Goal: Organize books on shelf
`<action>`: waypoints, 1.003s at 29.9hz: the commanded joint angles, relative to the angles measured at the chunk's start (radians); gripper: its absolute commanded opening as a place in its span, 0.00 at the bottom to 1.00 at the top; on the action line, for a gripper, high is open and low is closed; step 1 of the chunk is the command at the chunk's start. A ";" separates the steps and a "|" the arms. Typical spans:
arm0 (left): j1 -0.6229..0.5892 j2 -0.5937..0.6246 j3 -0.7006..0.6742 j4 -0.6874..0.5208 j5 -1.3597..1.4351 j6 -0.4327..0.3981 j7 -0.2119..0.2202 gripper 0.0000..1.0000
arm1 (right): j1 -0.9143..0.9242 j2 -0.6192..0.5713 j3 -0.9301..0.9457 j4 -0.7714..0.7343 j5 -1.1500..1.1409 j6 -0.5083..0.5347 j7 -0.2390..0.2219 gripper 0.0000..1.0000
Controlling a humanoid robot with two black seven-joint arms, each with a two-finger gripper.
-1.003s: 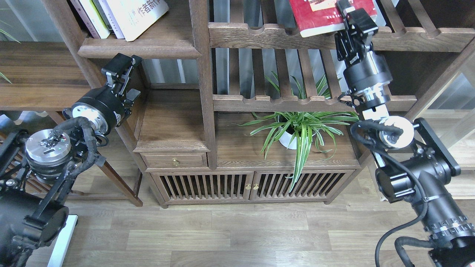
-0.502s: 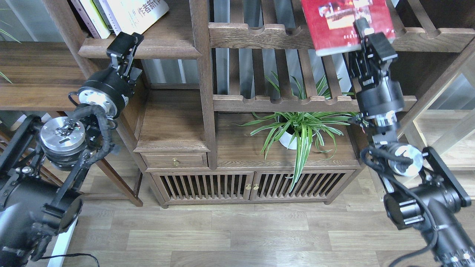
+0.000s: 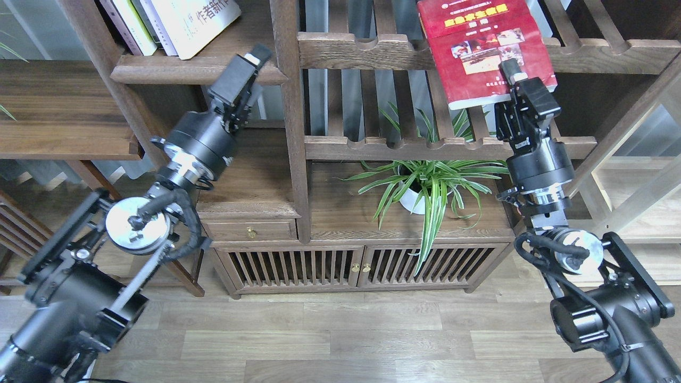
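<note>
Your right gripper [image 3: 512,80] clamps the dark red book [image 3: 481,50] by its lower edge, cover facing you. Your left gripper [image 3: 250,66] sits just below the shelf [image 3: 197,72]; I cannot tell its opening.

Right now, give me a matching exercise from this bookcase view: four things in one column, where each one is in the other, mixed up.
Things:
1. red book
2. potted plant
3. white book with dark characters
4. left gripper

Places:
A. leaning on the upper left shelf
B. on the cabinet top under the slatted rails
C. at that shelf's front edge
D. held by the right gripper

Pairs: 1-D, 2-B, 3-A, 4-C
</note>
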 commanded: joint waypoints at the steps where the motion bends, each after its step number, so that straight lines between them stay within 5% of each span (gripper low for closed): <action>1: -0.002 -0.018 0.032 0.015 0.014 -0.032 0.000 0.99 | -0.002 0.015 -0.005 0.011 -0.005 0.000 0.000 0.04; 23: -0.215 -0.118 0.038 0.248 0.014 -0.037 0.008 0.98 | 0.006 0.142 -0.026 0.022 -0.020 0.000 -0.005 0.04; 30: -0.247 -0.118 0.058 0.292 0.000 -0.035 0.060 0.98 | 0.029 0.157 -0.035 0.022 -0.025 0.000 -0.005 0.04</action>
